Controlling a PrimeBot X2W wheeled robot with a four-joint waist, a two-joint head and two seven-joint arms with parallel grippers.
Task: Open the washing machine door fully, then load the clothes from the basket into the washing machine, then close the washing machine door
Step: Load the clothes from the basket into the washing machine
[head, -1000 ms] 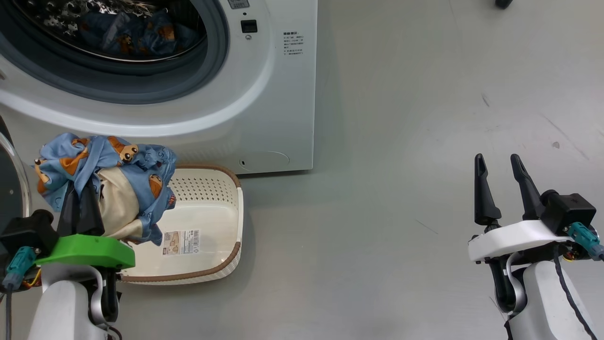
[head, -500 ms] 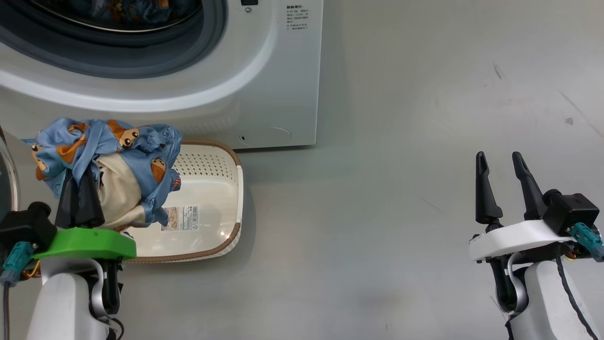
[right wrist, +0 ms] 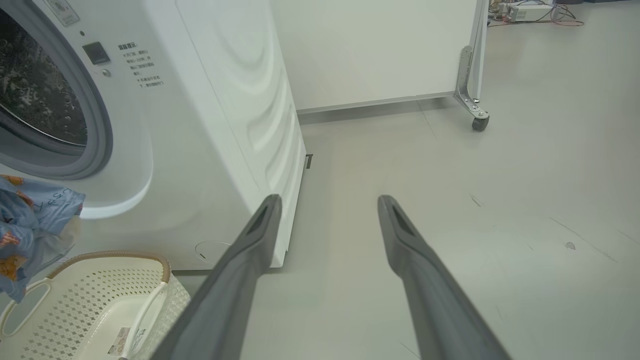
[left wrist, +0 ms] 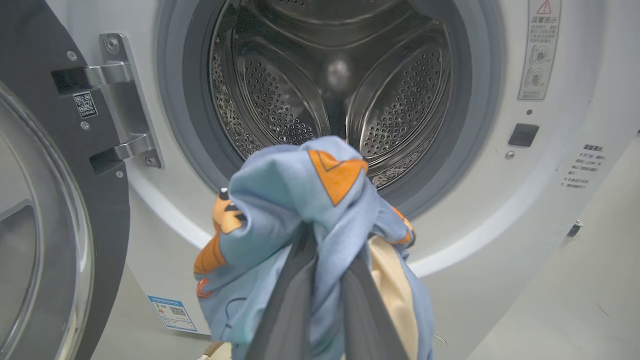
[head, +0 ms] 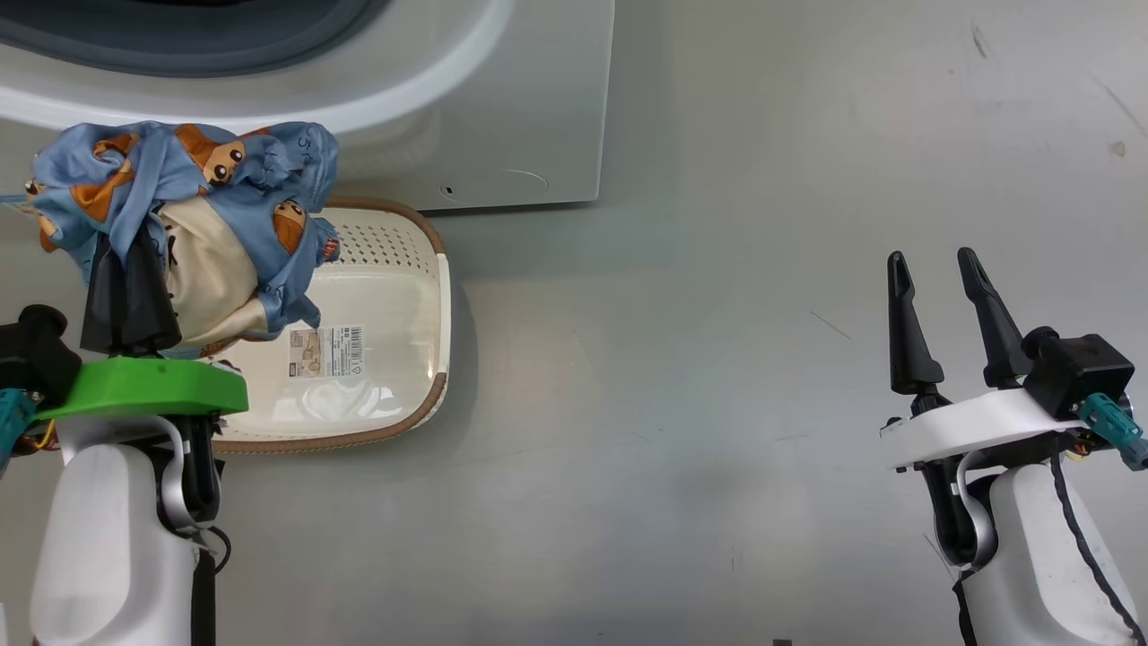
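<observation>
Clothes (head: 206,224) are the matter in hand. We see one soft bundle of light blue fabric printed with orange-brown bears, its cream lining showing. It is clenched between the two long dark fingers of our left gripper (head: 121,269) and held up over the small cream-white perforated plastic basket (head: 386,247) with the brown woven-look rim. On the basket's bare bottom we see a label sticker (head: 327,350) and no other fabric. In the left wrist view the bundle hangs just in front of and below the grey rubber-ringed drum mouth (left wrist: 340,75) of the big white boxy washing machine (head: 538,108). Its large round door (left wrist: 107,240), with a glossy black rim, stands swung open at the left. Our right gripper (head: 933,260) hovers well apart over the grey floor (head: 717,404), fingers spread and holding nothing.

We judge the door-opening step done and the loading step in hand, with the clothes between basket and drum. The next move calls for raising the bundle and carrying it forward through the rubber ring. It should go deep enough that the trailing folds pass the lip before we let go. Closing the door comes after.
</observation>
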